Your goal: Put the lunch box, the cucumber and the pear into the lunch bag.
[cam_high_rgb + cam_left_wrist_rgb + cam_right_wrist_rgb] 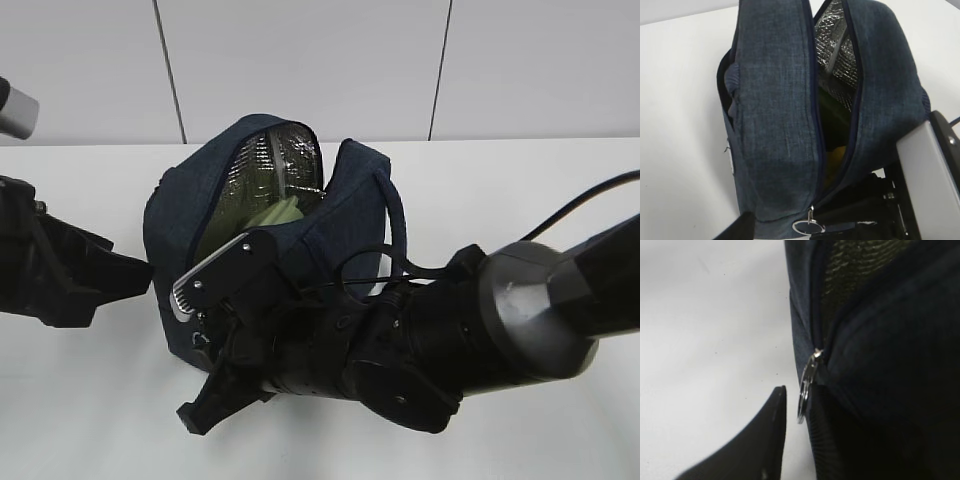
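The navy lunch bag stands unzipped at mid-table, silver lining showing. The pale green lunch box lies inside it. In the left wrist view a yellow patch of the pear shows through the slit. Above the pear sits a dark green shape, apparently the cucumber. My right gripper is at the bag's near end, mostly shut. Its fingers stand either side of the metal ring zipper pull, with a gap left on one side. My left gripper hovers open just left of the bag, holding nothing.
The white table runs back to a pale panelled wall. The right arm lies across the front of the table, its cable arching near the bag's loop handle. A grey part of my left arm pokes in at far left.
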